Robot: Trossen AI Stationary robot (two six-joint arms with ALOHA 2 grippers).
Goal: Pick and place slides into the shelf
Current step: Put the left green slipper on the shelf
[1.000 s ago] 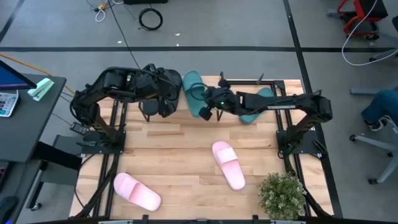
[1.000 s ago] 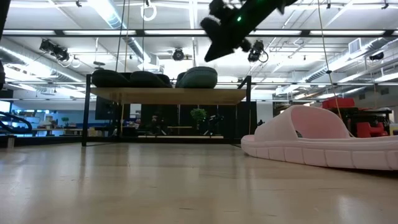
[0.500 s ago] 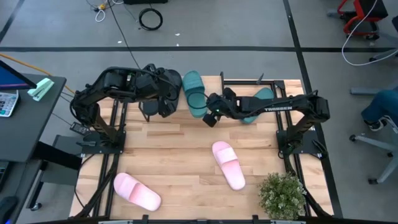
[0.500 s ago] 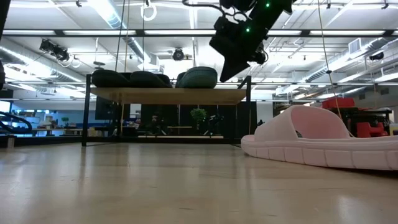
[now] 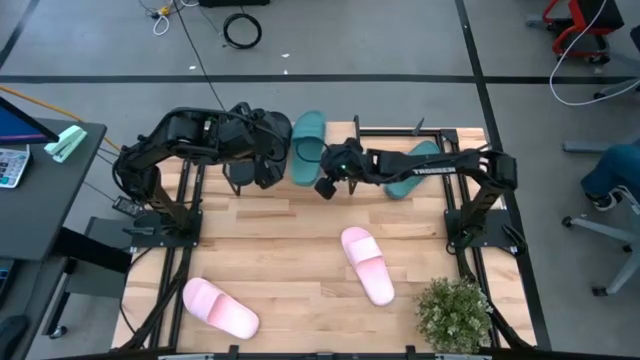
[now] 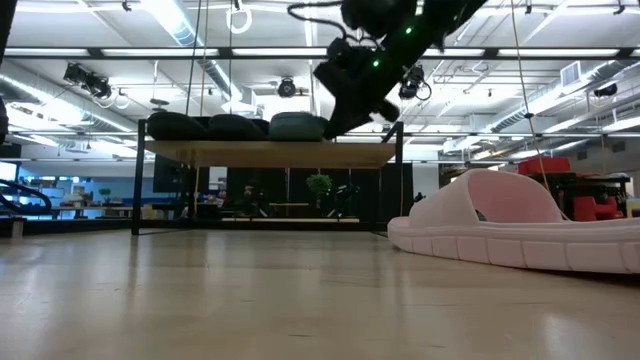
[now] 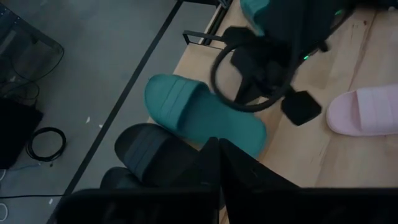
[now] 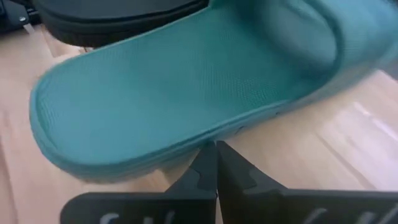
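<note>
A teal slide (image 5: 307,148) lies flat on the shelf (image 6: 270,153) at the table's far edge, shifted left toward the black slides (image 5: 262,145) since a second ago. The right gripper (image 5: 328,183), fingers together, has moved down to press its side. The left gripper (image 7: 217,163), fingers together, waits above the black slides.

Even, bright overhead light fills the high view, shadows faint. In the low view, long ceiling strip lights (image 6: 190,40) glare white, and the near light wooden counter (image 6: 250,300) blurs. The left wrist view is dim and both are soft, with motion blur on the teal green rubber slide (image 8: 186,93).
</note>
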